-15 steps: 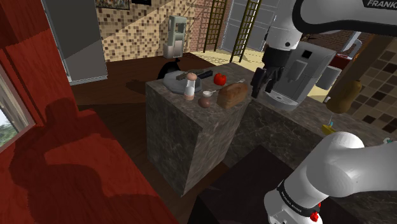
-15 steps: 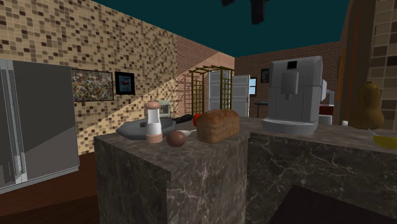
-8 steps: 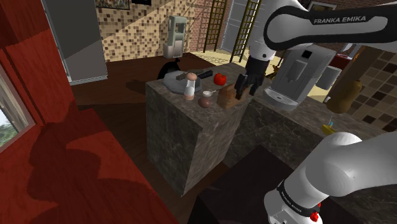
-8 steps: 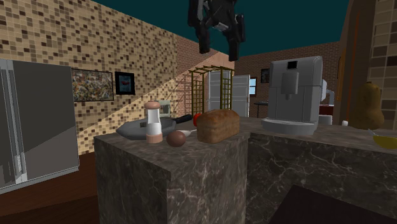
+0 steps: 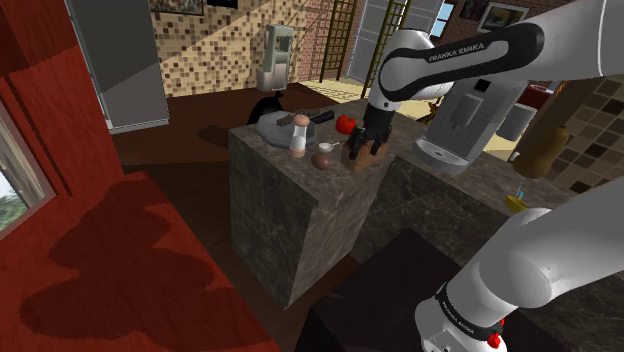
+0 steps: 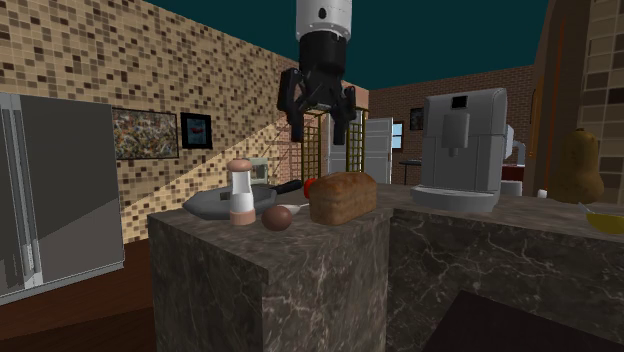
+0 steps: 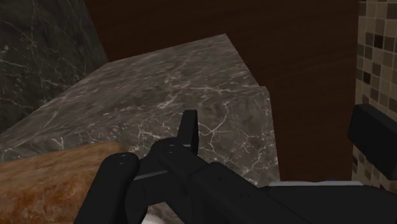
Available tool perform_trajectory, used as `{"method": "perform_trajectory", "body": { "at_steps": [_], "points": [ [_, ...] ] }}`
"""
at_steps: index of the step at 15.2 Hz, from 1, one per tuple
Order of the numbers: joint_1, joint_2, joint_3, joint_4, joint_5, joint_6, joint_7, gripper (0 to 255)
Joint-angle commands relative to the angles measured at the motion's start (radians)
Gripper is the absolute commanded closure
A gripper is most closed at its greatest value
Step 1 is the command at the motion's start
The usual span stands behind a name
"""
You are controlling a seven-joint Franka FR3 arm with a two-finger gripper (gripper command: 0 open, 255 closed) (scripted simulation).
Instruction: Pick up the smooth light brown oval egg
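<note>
The gripper (image 6: pixel 318 132) hangs in the upper middle of the second exterior view, pointing straight down, above the stone counter (image 6: pixel 300 275). Its two black fingers (image 6: pixel 297 128) stand well apart and there is nothing between them. It holds nothing.

The egg (image 6: pixel 277 217) is brown and smooth, and it lies on the top of the counter near the front corner. In this view it is below the gripper and a little to the left of it, well apart from the fingers. A shaker (image 6: pixel 241 192) with a brown cap stands just beside the egg on the left. A loaf of bread (image 6: pixel 342 197) lies just beside it on the right. The gripper is more over the left end of the loaf than over the egg. Behind the shaker lies a grey pan (image 6: pixel 208 204), and to the right of the loaf stands a coffee machine (image 6: pixel 460 150).

In the shoulder view the gripper (image 5: pixel 364 148) is at the upper middle of the frame, in front of the loaf (image 5: pixel 372 158). The egg (image 5: pixel 322 159) lies to the left of it and slightly lower, near the shaker (image 5: pixel 298 135).

In the wrist view the loaf (image 7: pixel 51 181) shows near the black fingers, with the counter top (image 7: pixel 172 95) beyond it.
</note>
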Motion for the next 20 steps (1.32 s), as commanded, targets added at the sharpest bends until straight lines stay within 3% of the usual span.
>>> {"method": "perform_trajectory", "body": {
  "at_steps": [1, 10, 20],
  "points": [
    [-0.001, 0.076, -0.011, 0.036, 0.012, 0.053, -0.012, 0],
    [-0.014, 0.421, -0.051, 0.224, 0.112, 0.246, -0.101, 0],
    [-0.079, 0.798, -0.033, 0.553, 0.242, 0.326, -0.191, 0]
  ]
}}
